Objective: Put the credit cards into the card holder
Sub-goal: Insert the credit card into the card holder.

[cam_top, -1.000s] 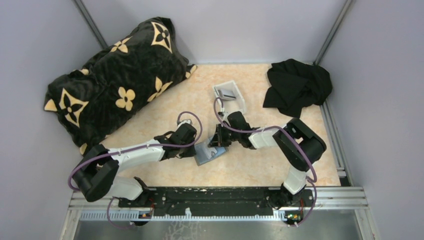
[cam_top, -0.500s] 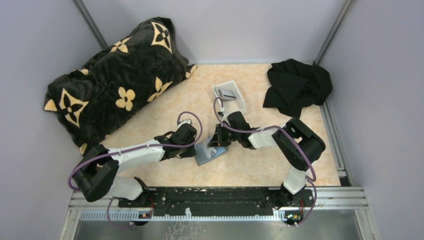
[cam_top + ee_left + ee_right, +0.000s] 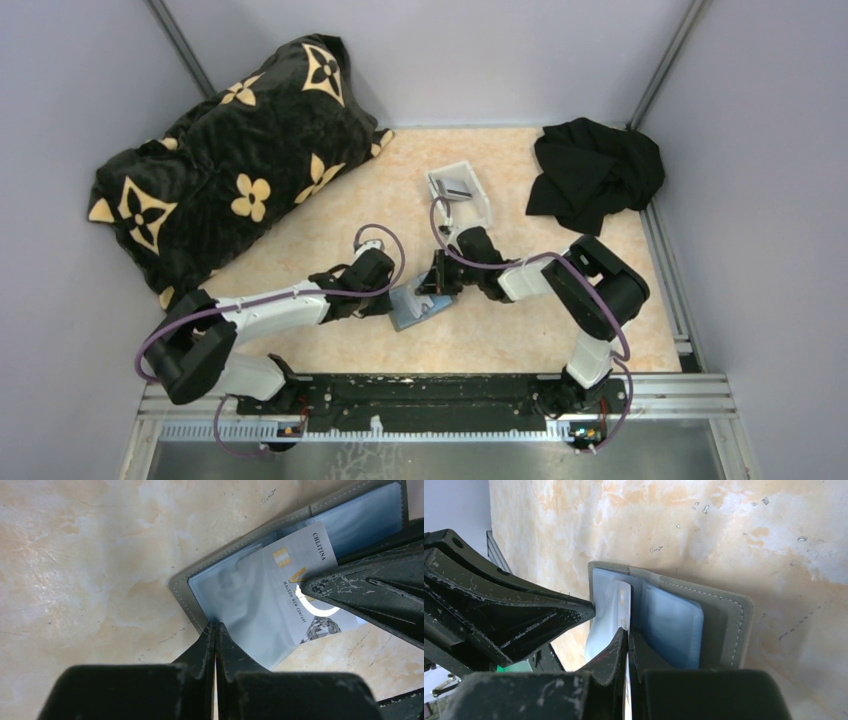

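The grey card holder (image 3: 414, 309) lies open on the table between my two arms; it also shows in the left wrist view (image 3: 186, 594) and the right wrist view (image 3: 724, 625). My left gripper (image 3: 215, 626) is shut on its near edge by the clear sleeve. My right gripper (image 3: 628, 634) is shut on a silvery credit card (image 3: 295, 595), which stands edge-on in the right wrist view (image 3: 623, 602) and sits partly inside a sleeve. More cards (image 3: 456, 186) lie in the white tray (image 3: 481, 198).
A black pillow with gold flowers (image 3: 235, 160) lies at the back left. A black cloth (image 3: 595, 172) is heaped at the back right. Grey walls close in the sides and back. The arm bases sit on the rail (image 3: 420, 395) at the near edge.
Almost nothing moved. My right gripper is still shut on the card; my left arm holds still.
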Robot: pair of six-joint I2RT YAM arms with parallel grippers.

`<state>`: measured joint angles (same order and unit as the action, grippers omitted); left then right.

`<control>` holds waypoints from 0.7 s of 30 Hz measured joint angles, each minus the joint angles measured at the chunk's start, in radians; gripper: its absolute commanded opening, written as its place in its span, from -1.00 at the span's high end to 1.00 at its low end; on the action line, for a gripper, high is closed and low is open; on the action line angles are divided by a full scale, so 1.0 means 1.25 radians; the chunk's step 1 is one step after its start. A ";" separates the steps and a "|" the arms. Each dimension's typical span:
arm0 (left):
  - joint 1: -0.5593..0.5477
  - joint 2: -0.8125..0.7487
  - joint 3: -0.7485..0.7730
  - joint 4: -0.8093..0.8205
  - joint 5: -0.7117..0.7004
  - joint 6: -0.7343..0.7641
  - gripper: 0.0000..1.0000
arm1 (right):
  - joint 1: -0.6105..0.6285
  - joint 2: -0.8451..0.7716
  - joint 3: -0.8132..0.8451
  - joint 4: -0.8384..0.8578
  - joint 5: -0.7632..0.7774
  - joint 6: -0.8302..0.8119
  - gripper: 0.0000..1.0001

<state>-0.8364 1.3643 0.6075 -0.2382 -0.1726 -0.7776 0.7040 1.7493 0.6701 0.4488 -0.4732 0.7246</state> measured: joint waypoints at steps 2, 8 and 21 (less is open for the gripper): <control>0.000 0.000 0.000 0.001 -0.001 -0.004 0.97 | 0.001 0.000 -0.003 0.004 0.003 0.007 1.00; -0.007 0.000 0.000 0.000 -0.012 -0.009 0.97 | 0.022 0.000 -0.006 0.009 0.031 0.017 0.99; -0.018 -0.009 -0.007 0.000 -0.018 -0.014 0.97 | 0.066 -0.021 0.016 -0.080 0.105 -0.008 0.55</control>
<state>-0.8593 1.3529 0.5987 -0.2379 -0.1951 -0.7952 0.7864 1.7233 0.6895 0.3492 -0.3416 0.7147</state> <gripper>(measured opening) 0.019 0.200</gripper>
